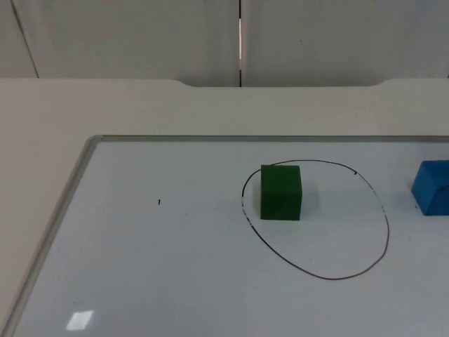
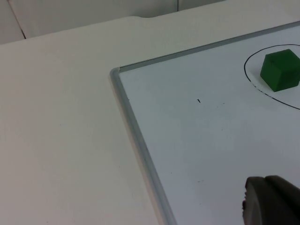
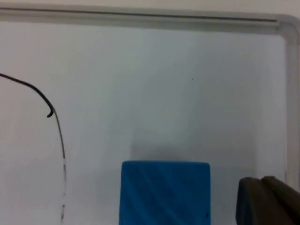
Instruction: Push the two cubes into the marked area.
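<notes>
The green cube [image 1: 281, 192] already sits inside the marked area [image 1: 384, 217], the hand-drawn black oval on the whiteboard [image 1: 140, 267], close to the oval's left edge and touching no line as far as I can see. The blue cube [image 1: 431, 187] is outside the oval, to its right, at the edge of the top view and apart from the line. So I judge that half of the task is done and the step in hand is the blue cube.

The right gripper [image 3: 268, 202] is just beside the blue cube [image 3: 165, 192] in the right wrist view, with one dark fingertip next to it; its jaws are shut. The left gripper [image 2: 271, 201] waits above the whiteboard's near left part, well apart from the green cube [image 2: 281, 70], and its jaws are also shut.

The next move, I think, calls for the right gripper to get on the cube's outer side and push it toward the oval, far enough to pass the line fully
</notes>
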